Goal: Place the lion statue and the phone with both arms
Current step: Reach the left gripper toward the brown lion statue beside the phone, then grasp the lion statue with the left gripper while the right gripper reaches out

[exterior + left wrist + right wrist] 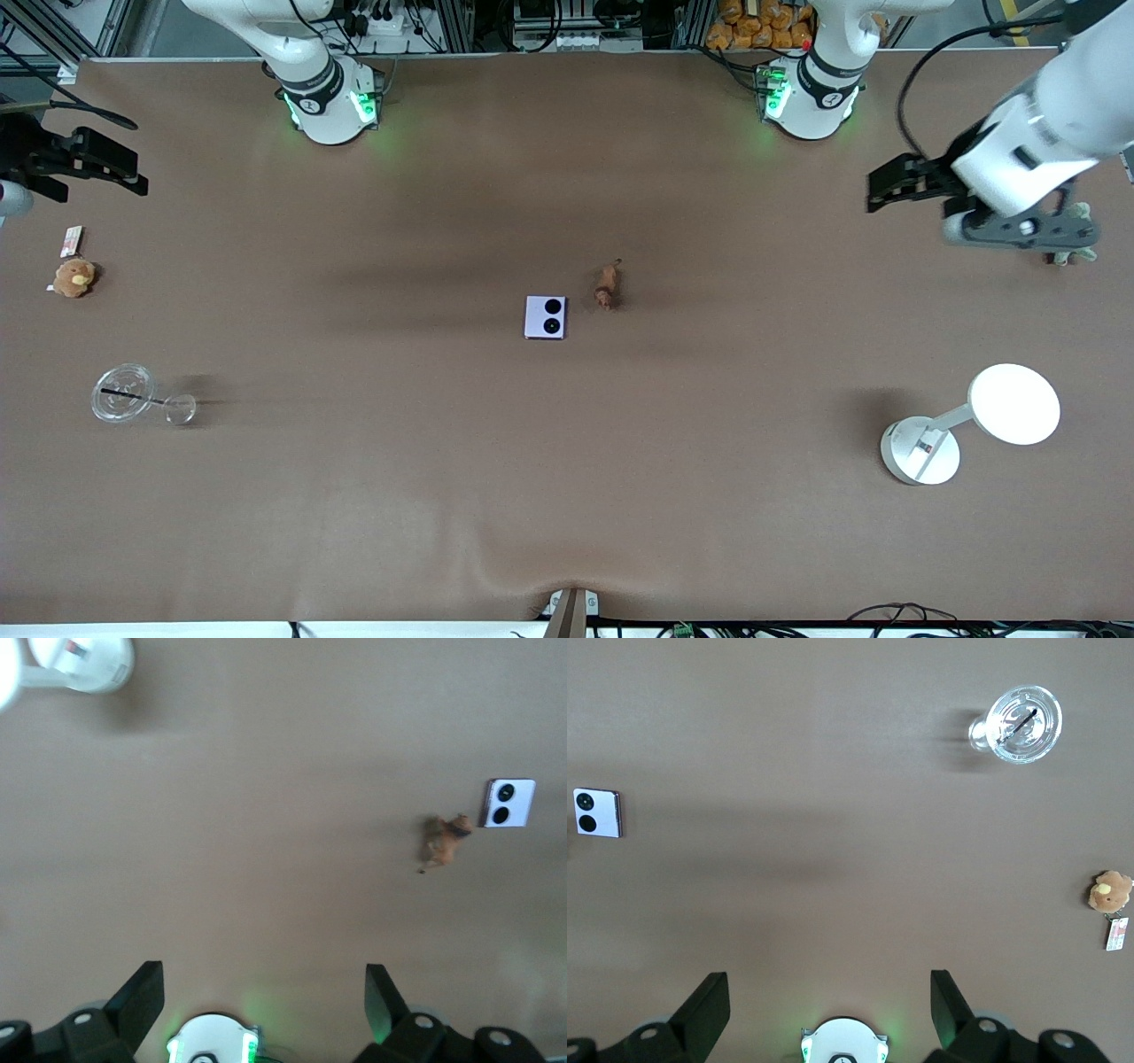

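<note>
The lion statue point(607, 285), a tiny reddish-brown figurine, stands near the table's middle; it also shows in the left wrist view point(443, 838). The phone point(545, 317), pale lavender with two black circles, lies flat just beside it, slightly nearer the front camera and toward the right arm's end. It shows in both wrist views point(509, 803) point(598, 812). My left gripper point(877, 188) point(261, 979) is open and empty, up over the left arm's end of the table. My right gripper point(133, 173) point(828, 983) is open and empty, up over the right arm's end.
A white desk lamp point(966, 425) stands at the left arm's end, and a green plush turtle point(1076, 252) lies partly hidden under the left hand. At the right arm's end are a tan plush toy point(73, 276), a small tag point(72, 239) and a clear glass dish point(124, 392).
</note>
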